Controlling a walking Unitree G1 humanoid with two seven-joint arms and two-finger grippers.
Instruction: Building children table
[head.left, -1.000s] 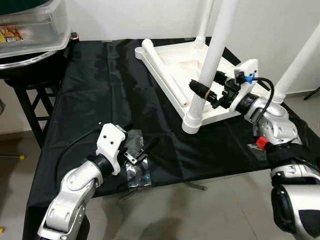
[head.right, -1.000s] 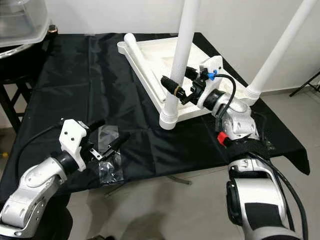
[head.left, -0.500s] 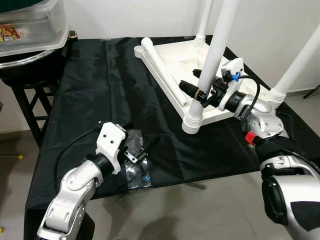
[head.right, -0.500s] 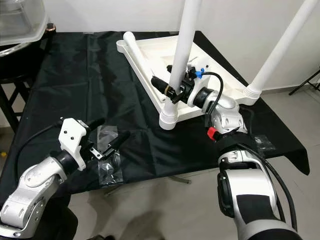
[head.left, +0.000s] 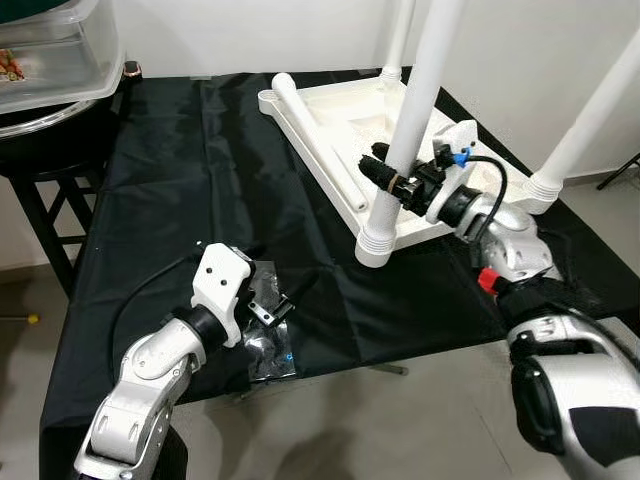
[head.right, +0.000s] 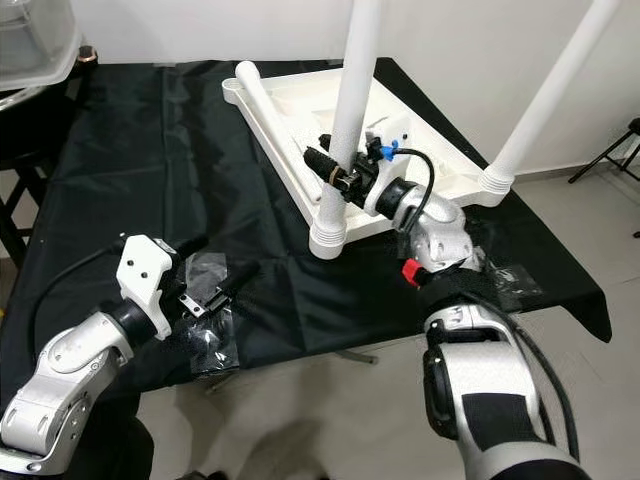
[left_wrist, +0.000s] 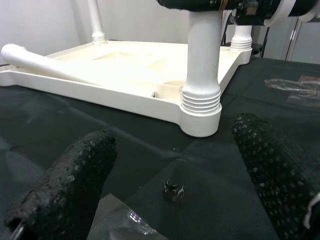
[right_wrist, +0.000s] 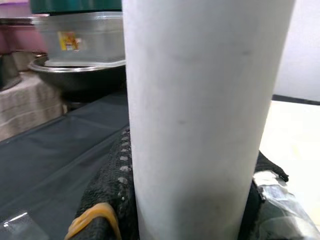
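A: Tabletop of white plastic (head.left: 340, 130), the children's one — where does it lie?

B: Upside down on the black cloth-covered work surface (head.left: 170, 200), toward the far right. Three white tubular legs stand up from its corners, and a fourth loose white tube (head.left: 318, 135) lies flat along its upturned underside.

A: Start nearest the robot. What is there?

B: The left gripper (head.left: 270, 300) hovers low over the near edge of the cloth, its two black fingers spread apart with nothing between them. Just under and beside it lies a clear plastic bag (head.left: 268, 345), flat on the cloth. The left wrist view also shows a tiny dark fitting (left_wrist: 173, 190) loose on the cloth between the fingers.

A: And farther out?

B: The right gripper (head.left: 392, 182) is clenched around the nearest upright white leg (head.left: 408, 120), low down, a little above the ribbed collar where the leg meets the corner socket. Its black fingers (right_wrist: 117, 185) wrap either side of the tube.

A: Any containers?

B: At the far left, off the cloth, a clear plastic storage bin (head.left: 55, 60) sits on a metal bowl (head.left: 50, 115) atop a dark stool. A printed label shows on the bin; its contents are unclear.
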